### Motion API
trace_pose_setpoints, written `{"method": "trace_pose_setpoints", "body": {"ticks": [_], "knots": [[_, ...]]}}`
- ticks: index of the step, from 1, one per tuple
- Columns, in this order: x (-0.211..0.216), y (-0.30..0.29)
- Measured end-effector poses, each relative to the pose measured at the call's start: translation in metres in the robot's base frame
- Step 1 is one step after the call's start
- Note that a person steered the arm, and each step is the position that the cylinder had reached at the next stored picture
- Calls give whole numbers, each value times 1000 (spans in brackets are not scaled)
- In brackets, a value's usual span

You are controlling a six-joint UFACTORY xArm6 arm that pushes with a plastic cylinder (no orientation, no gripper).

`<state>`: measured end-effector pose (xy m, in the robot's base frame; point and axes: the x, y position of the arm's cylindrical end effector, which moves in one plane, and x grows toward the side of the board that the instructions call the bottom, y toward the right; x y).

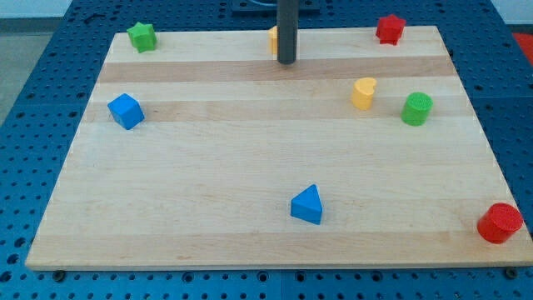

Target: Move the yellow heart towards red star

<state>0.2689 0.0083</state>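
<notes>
The yellow heart [363, 92] sits on the wooden board at the view's upper right. The red star [389, 29] stands at the board's top edge, up and a little right of the heart. My tip [286, 62] rests on the board near the top centre, well to the left of the heart and not touching it. A yellow block [272, 38] is partly hidden behind the rod; its shape cannot be made out.
A green cylinder [416, 109] stands just right of the heart. A green star [142, 37] is at the top left, a blue cube [126, 111] at the left, a blue triangle [307, 205] at bottom centre, a red cylinder [500, 222] at the bottom right corner.
</notes>
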Motion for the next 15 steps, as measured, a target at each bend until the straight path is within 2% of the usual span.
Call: {"method": "trace_pose_setpoints", "body": {"ticks": [2, 3, 4, 5, 13, 14, 15], "knots": [[-33, -11], [-18, -11], [29, -9], [57, -9], [77, -8], [105, 1], [159, 17]]}}
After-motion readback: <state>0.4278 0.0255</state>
